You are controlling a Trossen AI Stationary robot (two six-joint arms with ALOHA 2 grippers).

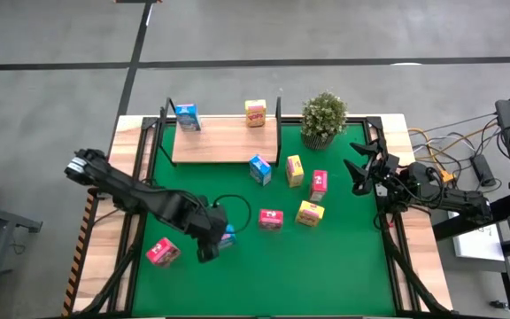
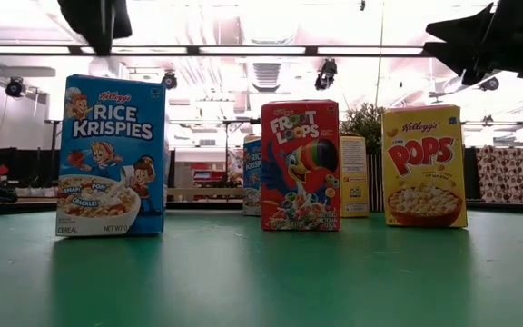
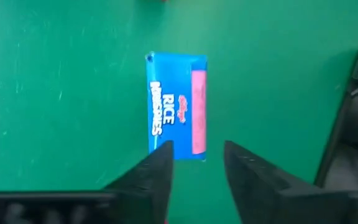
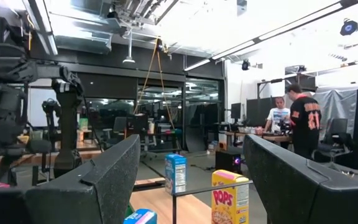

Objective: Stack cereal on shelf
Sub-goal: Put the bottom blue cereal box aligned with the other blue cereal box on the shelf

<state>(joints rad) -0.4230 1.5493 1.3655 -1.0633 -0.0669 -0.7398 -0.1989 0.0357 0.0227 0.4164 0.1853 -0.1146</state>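
A: Where is the blue cereal box [image 3: 178, 106]?
B: On the green mat [image 3: 61, 93], under the left gripper [image 3: 196, 163], long axis running away from its parted, empty fingers.
A: The right gripper [image 1: 362, 166]?
B: Wide, empty, by the mat's right edge.

Blue box [image 2: 111, 155]: "Kellogg's RICE KRISPIES", "CEREAL", "NET WT". Red box [image 2: 300, 165]: "FROOT LOOPS". Yellow box [image 2: 424, 166]: "Kellogg's POPS". Person's black shirt [image 4: 304, 119]: "21".

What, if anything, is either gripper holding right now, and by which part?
Nothing is held. The left gripper hangs open above a blue cereal box standing on the green mat. The right gripper waits open at the table's right edge.
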